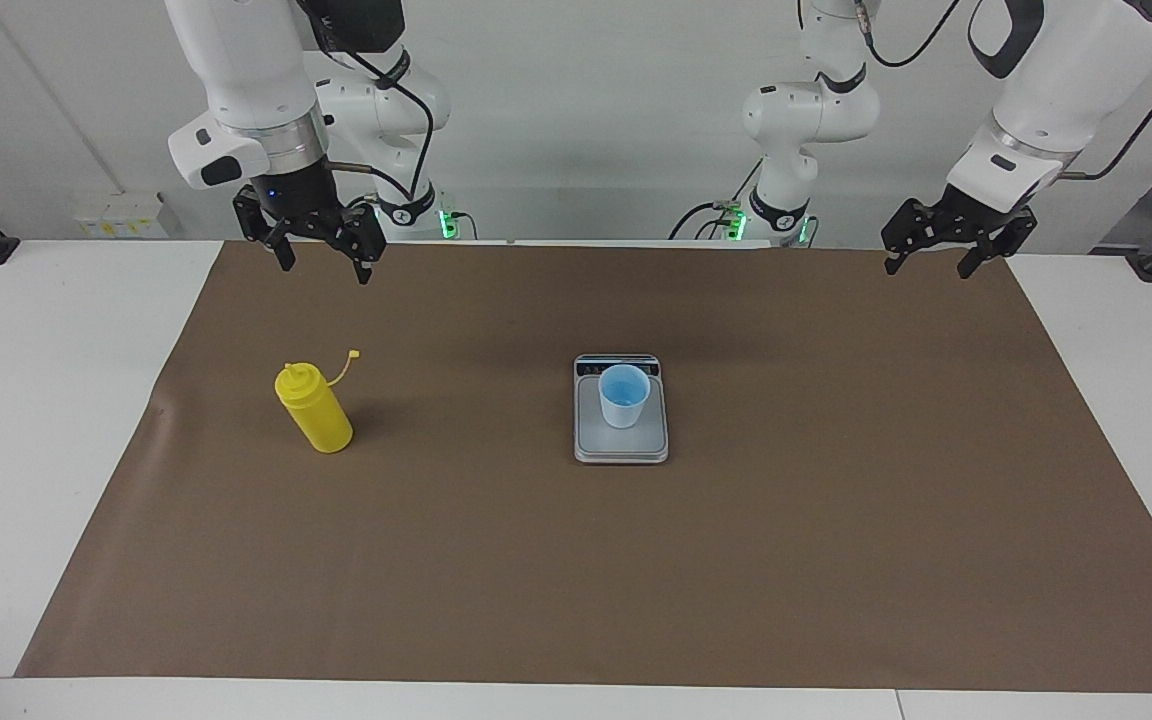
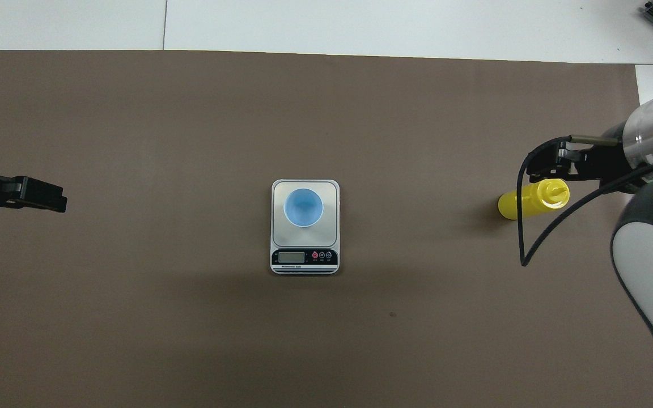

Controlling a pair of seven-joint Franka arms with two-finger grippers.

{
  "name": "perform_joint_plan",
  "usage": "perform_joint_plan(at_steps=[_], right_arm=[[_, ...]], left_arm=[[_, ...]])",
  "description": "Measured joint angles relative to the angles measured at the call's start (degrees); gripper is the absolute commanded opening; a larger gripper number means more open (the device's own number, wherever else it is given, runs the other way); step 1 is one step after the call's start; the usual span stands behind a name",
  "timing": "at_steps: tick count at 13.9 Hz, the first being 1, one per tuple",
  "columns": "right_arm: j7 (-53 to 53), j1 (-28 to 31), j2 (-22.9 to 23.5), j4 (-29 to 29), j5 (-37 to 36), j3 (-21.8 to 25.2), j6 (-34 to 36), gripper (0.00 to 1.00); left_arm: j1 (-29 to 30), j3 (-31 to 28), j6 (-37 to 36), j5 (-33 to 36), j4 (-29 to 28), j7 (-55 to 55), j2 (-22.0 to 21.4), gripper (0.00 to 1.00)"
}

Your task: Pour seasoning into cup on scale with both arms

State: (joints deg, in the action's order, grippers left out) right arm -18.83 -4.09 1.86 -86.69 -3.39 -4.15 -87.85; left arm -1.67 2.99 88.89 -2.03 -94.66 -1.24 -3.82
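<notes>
seasoning bottle upright on brown mat, toward right arm's end. facing view shows right gripper high above, fingers open, empty. cup on scale. left gripper waits, fingers open; overhead view shows scale's display.

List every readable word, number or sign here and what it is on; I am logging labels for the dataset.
None can be read.
scale: print beside its display and under its three buttons, too small to read; the display shows no legible digits.
yellow bottle: no label visible.
cup: no print visible.
</notes>
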Motion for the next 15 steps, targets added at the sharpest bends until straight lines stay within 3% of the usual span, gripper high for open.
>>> perform_joint_plan(at_steps=[5, 15], right_arm=[[5.2, 1.9, -2.1, -5.4, 3.7, 0.4, -3.3, 1.00], [8.6, 0.2, -3.0, -6.5, 1.6, -0.1, -3.5, 1.00]], left_arm=[[0.0, 0.0, 0.0, 0.0, 0.0, 0.0, 0.0, 1.00], [0.0, 0.0, 0.0, 0.0, 0.0, 0.0, 0.0, 1.00]])
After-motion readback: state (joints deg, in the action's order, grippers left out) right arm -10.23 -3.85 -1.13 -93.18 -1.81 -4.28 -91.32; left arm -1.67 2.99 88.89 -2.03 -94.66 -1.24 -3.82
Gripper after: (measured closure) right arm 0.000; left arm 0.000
